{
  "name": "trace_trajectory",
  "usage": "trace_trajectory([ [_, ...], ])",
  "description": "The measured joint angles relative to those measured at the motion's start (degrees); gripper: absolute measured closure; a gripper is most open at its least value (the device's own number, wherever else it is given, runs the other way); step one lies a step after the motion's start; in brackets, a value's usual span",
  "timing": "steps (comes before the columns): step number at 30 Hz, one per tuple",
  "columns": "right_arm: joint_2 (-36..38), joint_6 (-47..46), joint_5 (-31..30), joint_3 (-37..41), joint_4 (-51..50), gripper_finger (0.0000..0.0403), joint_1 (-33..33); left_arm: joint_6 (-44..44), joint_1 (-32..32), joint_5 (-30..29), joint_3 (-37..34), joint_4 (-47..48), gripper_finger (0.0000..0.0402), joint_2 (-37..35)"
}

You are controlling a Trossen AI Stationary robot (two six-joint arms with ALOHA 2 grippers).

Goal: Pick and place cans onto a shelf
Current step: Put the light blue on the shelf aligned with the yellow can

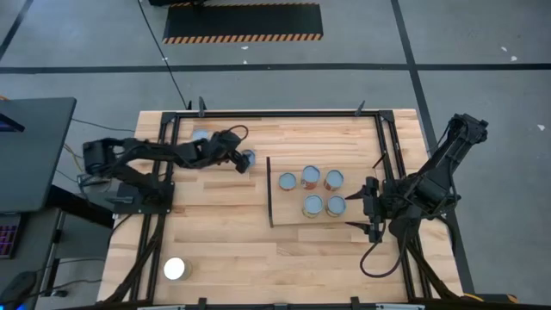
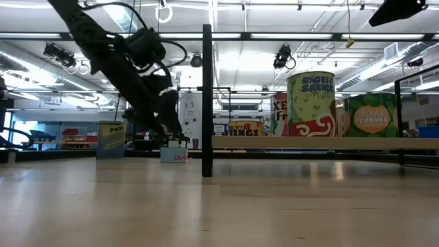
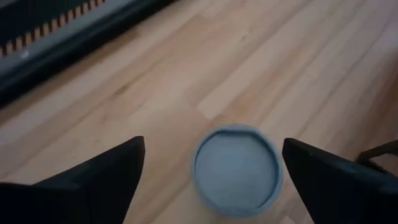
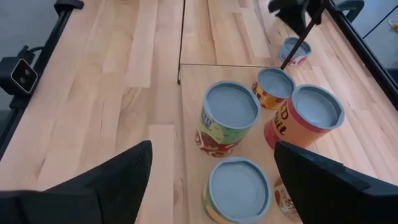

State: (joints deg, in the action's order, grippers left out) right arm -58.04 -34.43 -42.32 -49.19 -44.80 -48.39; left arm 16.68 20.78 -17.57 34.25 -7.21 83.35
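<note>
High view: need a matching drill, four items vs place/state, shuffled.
Items:
1. left gripper
2. right gripper
3. white-topped can
4. shelf

Places/states:
A. alone, low left in the high view
B. carries five cans
C. jaws open either side of a lone can on the tabletop
D. at the shelf's right edge, jaws open

Pairs: 1-C, 2-D, 3-A, 4-B

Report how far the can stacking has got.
Done: five cans stand on the shelf. In hand: nothing is gripped; the left claw is open over a can on the table beside the shelf. Left: that can, one by the table's far edge and a white-topped one near the front. The right claw waits open by the shelf.
</note>
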Motion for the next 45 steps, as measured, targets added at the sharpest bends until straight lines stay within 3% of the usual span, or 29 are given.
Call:
trace_trajectory([
  [3, 0.0, 0.08, 0.0, 0.0, 0.16, 0.0056, 0.67, 4.91, 1.37, 0.41, 3.49, 4.56, 0.0015, 3.95],
  [16, 0.04, 0.12, 3.33, 0.0, 0.65, 0.0056, 4.89, 8.55, 6.12, 6.2, 20.37, 23.09, 0.0014, 12.33],
  [24, 0.04, 2.13, 3.54, 0.0, 0.68, 0.0056, 5.12, 10.17, 5.59, 8.72, 20.88, 22.88, 0.0014, 16.77],
  [45, 0.04, 3.53, 3.71, 0.0, 0.64, 0.0056, 5.14, 15.08, 1.2, 9.56, 20.88, 29.88, 0.0027, 16.79],
])
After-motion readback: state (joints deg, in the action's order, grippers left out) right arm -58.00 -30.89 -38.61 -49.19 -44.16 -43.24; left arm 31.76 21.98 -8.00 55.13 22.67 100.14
